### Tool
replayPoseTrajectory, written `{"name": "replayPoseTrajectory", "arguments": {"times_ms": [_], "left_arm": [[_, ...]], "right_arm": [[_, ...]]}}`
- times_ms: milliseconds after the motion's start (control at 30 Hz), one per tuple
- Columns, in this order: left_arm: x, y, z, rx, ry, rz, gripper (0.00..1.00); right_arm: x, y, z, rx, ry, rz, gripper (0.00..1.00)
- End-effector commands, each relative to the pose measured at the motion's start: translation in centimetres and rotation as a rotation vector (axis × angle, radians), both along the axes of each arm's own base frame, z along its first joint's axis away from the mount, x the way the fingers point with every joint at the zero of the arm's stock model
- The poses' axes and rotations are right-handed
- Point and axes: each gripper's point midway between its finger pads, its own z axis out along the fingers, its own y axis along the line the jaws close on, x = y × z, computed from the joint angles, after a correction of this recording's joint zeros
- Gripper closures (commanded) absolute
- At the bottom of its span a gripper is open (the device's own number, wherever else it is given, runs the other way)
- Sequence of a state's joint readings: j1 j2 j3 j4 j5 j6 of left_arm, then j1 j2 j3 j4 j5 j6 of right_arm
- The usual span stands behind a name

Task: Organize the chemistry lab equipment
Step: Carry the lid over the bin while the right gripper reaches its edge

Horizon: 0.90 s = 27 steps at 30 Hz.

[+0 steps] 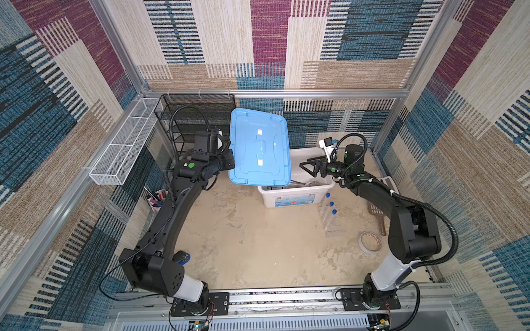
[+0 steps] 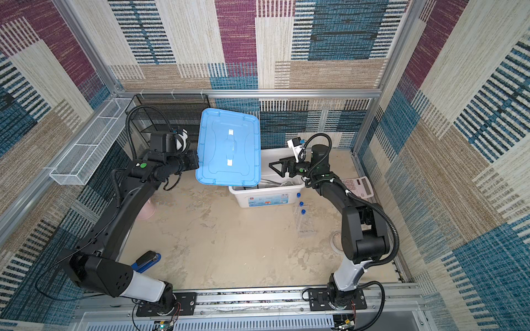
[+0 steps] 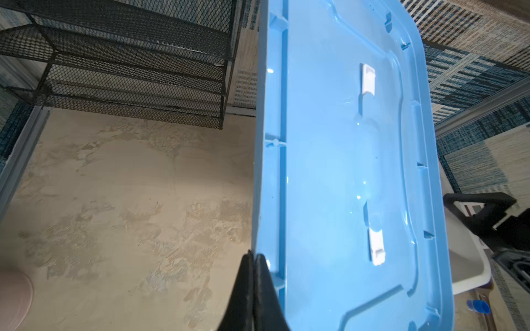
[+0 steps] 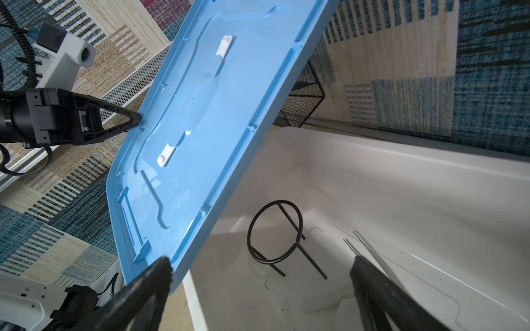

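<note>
My left gripper (image 3: 253,256) is shut on the rim of a blue lid (image 1: 259,146), holding it raised and tilted over the left part of a white bin (image 1: 286,200). In the right wrist view the left gripper (image 4: 137,119) pinches the lid's (image 4: 200,114) far edge. My right gripper (image 4: 259,262) hangs open over the bin, one finger close under the lid's near edge. A black ring tripod (image 4: 275,238) and thin tweezers (image 4: 362,243) lie inside the bin (image 4: 401,177). Blue-capped test tubes (image 1: 330,207) stand in a clear rack (image 1: 334,226) right of the bin.
A black mesh shelf (image 1: 198,114) and a white mesh basket (image 1: 123,149) stand at the back left. A pink cup of pens (image 1: 157,197) sits by the left arm, with a blue stapler (image 2: 146,260) nearer. A calculator (image 2: 358,184) and a tape roll (image 1: 370,242) lie on the right.
</note>
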<state>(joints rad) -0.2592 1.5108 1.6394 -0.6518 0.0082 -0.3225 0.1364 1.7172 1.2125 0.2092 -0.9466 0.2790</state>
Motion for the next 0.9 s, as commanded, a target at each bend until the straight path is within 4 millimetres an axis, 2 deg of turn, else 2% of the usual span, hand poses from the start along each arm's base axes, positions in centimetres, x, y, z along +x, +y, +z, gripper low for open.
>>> {"name": "replayPoseTrajectory", "arguments": {"times_ms": [0,400,600,767,867], "left_arm": [[1.6,-1.9,2.0,-0.094,-0.082,-0.012,1.0],[3.6,-7.4,0.9,-0.153,-0.085,-0.12,1.0],[3.8,-8.2,0.1,-0.159,-0.073,-0.132,1.0],[4.2,-8.5,-0.5,-0.158,-0.077,-0.136,1.0],[4.5,-8.6,-0.9,-0.147,-0.074,-0.138,1.0]], "right_arm": [[0.0,0.5,1.3,0.047,-0.012,0.036,0.02],[0.7,0.9,0.7,0.088,0.028,0.059,0.11],[0.7,0.9,1.3,0.097,0.01,0.055,0.16],[0.5,0.9,1.9,0.105,0.001,0.056,0.28],[0.3,0.8,2.1,0.103,0.0,0.055,0.39]]}}
